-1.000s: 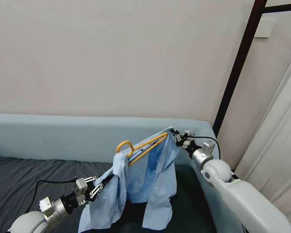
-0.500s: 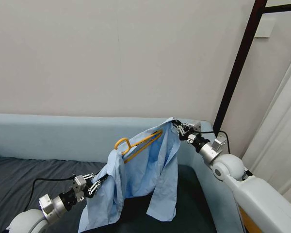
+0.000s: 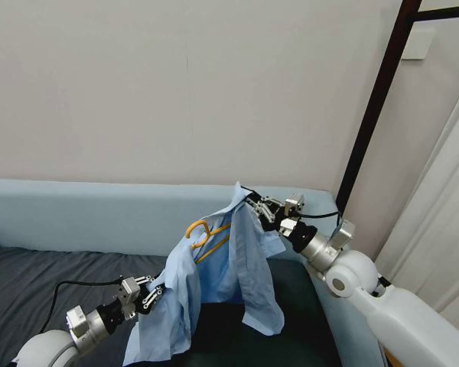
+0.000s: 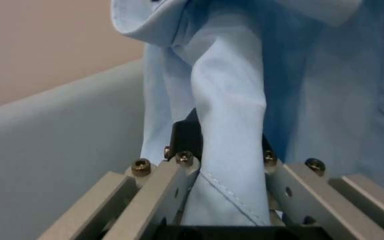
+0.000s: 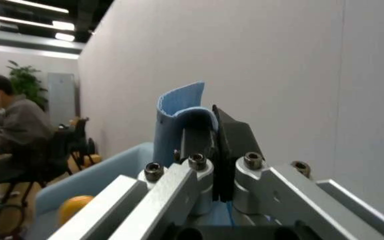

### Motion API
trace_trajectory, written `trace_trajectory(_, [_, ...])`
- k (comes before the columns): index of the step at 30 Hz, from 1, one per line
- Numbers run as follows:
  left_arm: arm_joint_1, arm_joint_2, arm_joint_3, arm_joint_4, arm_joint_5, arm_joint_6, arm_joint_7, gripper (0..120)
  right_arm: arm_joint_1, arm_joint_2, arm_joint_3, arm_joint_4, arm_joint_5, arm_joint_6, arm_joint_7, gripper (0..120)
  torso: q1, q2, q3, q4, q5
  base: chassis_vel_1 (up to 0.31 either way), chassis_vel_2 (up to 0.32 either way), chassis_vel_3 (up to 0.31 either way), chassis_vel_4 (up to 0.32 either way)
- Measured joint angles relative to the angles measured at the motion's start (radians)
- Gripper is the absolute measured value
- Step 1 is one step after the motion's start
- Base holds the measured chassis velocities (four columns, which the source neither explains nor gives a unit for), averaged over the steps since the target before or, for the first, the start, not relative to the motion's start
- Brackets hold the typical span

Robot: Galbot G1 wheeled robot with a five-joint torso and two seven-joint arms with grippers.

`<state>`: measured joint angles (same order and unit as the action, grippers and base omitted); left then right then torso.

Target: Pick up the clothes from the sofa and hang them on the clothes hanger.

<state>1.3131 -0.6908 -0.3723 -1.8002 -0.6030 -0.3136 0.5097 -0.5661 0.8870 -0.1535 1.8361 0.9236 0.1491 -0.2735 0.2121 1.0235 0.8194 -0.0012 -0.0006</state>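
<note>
Blue shirt (image 3: pixel 237 264), draped on yellow hanger (image 3: pixel 208 233) whose bar slants up rightward: right tool (image 3: pixel 254 206) clamped on shirt edge above the hanger's high end, left tool (image 3: pixel 159 289) clamped on fabric below its hook.

Recording a plain off-white wall (image 3: pixel 176 92) rising behind a pale blue sofa (image 3: pixel 76 214) with a dark grey seat cushion (image 3: pixel 30 275). Noting a dark upright post (image 3: pixel 371 115) at the right, beside a pale curtain (image 3: pixel 436 245). Seeing ceiling strip lights (image 5: pixel 35 5) glowing in the room beyond, above a potted plant (image 5: pixel 25 82).
</note>
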Motion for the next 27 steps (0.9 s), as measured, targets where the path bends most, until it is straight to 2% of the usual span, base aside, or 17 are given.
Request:
trace_trajectory(5, [0.031,-0.005,0.006,-0.009,0.028,-0.003,0.063,7,0.030,0.032,-0.012,-0.067,-0.070,-0.003,0.094,0,0.000,0.000,0.000,0.0001,0.0000,0.000,0.000,0.000,0.000])
trace_trajectory(9, [0.030,-0.015,0.018,0.013,0.040,-0.010,0.068,7,0.041,0.038,-0.012,-0.089,-0.055,-0.003,0.097,0,0.000,0.000,0.000,0.0001,-0.0001,0.000,0.000,0.000,0.000])
trace_trajectory(17, [-0.019,-0.042,0.036,0.036,0.003,-0.004,0.046,7,0.018,0.034,-0.045,-0.068,0.018,0.019,-0.023,0,0.000,0.000,0.000,-0.0004,-0.0001,0.000,0.000,0.000,0.000])
trace_trajectory(21, [-0.049,-0.062,0.036,0.047,-0.055,0.006,-0.015,7,-0.023,0.027,-0.098,-0.029,0.047,0.041,-0.135,0,0.000,0.000,0.000,0.0001,0.0000,0.000,0.000,0.000,0.000])
trace_trajectory(27, [-0.068,-0.064,0.030,0.042,-0.128,0.000,-0.029,7,-0.064,0.033,-0.126,-0.034,-0.053,0.047,-0.165,0,0.000,0.000,0.000,0.0000,0.0000,0.000,0.000,0.000,0.000])
